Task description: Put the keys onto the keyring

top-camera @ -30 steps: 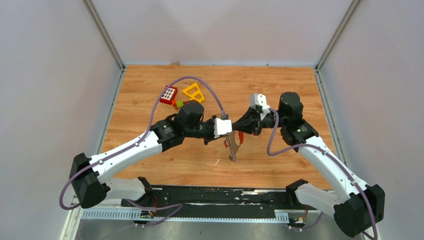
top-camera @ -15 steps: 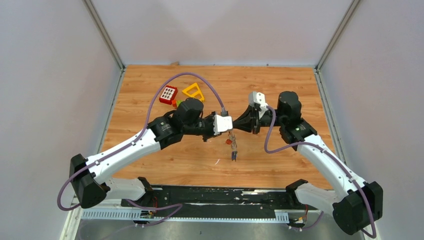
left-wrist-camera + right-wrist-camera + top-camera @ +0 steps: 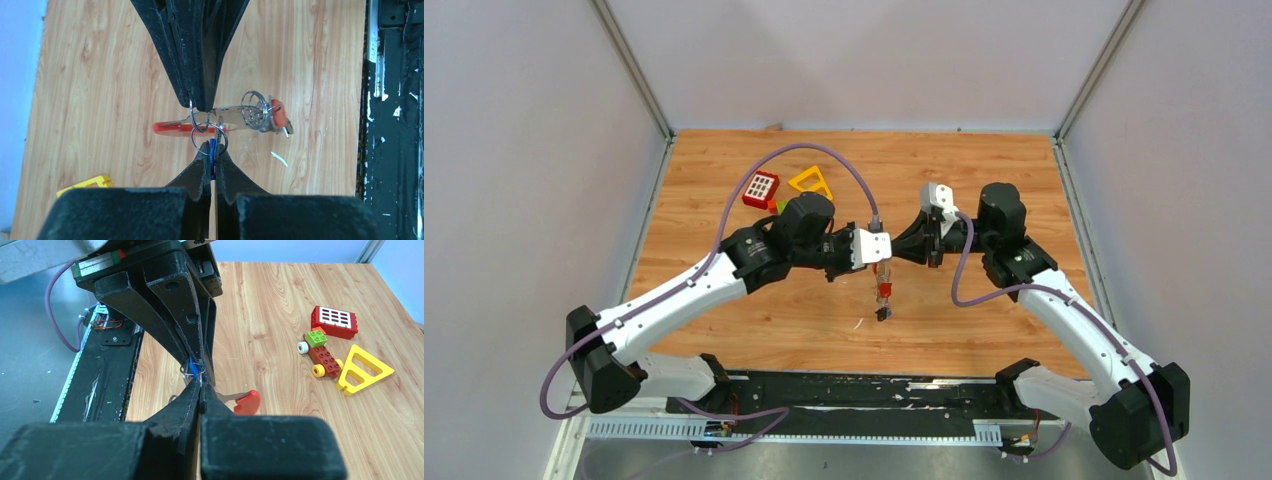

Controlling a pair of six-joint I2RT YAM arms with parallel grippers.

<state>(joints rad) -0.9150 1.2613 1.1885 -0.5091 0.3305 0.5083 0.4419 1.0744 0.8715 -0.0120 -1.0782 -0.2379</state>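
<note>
Blue-headed silver key (image 3: 213,145) pinched in the fully closed left gripper (image 3: 212,152). Right gripper (image 3: 198,107) clamped shut on a wire loop of the red-clipped metal keyring (image 3: 254,111). Held tip-to-tip above the wooden table (image 3: 824,330), probably to line key hole with ring gap. Red-headed silver key (image 3: 172,128) dangles with the bunch.

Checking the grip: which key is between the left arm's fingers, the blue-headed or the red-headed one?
The blue-headed key, pinched edge-on between the left fingers; the red-headed key hangs outside them.
</note>
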